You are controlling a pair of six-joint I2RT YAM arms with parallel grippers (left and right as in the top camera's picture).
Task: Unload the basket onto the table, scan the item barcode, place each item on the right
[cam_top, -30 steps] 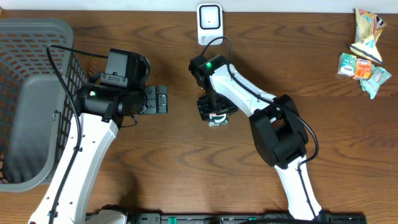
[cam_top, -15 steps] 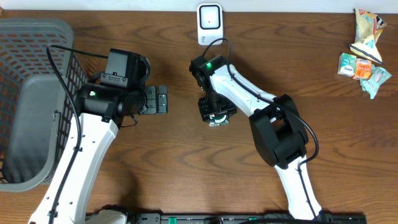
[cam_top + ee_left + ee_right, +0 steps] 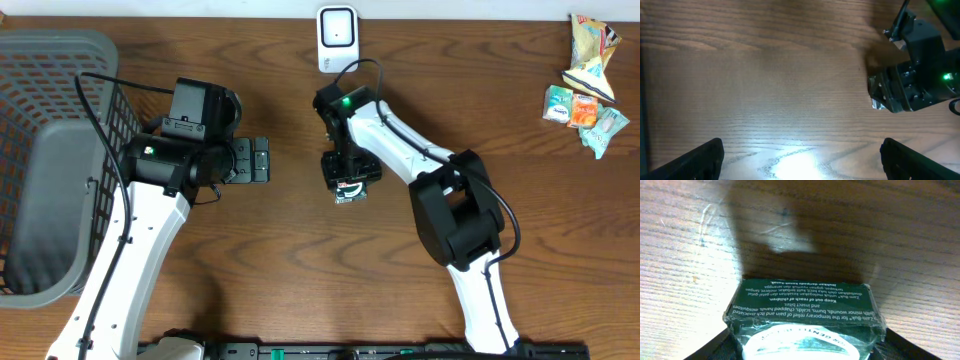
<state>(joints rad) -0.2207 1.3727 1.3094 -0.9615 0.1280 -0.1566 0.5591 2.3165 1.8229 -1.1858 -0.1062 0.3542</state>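
The item is a small dark green box with white print. It sits between the fingers of my right gripper, which press against both of its sides. From overhead the green box pokes out below the right gripper at mid table. Its shadow falls on the wood behind it. A white scanner stands at the table's far edge, above the right arm. My left gripper is open and empty over bare wood, left of the box; its fingers are spread wide in the left wrist view.
A grey mesh basket fills the left side of the table. Several snack packets lie at the far right corner. The right arm's wrist shows at the right of the left wrist view.
The right arm's wrist has shifted slightly right and toward the scanner. The green box stays between its fingers. The left arm has not moved.
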